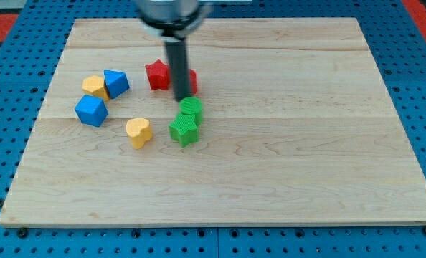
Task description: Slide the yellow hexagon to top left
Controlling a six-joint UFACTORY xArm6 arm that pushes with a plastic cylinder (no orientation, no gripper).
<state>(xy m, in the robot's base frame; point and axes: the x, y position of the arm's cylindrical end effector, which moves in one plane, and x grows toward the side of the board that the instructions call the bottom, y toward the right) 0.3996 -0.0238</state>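
The yellow hexagon (94,86) sits at the view's left, touching a blue block (116,83) on its right. My tip (182,98) is at the end of the dark rod, well to the right of the hexagon. It stands just above a green block (191,107) and between a red star-like block (158,74) and a second red block (192,80) that the rod partly hides.
A blue cube (91,110) lies below the hexagon. A yellow heart (138,132) lies lower, middle left. A second green block (184,131) touches the first from below. The wooden board (306,143) lies on a blue pegboard.
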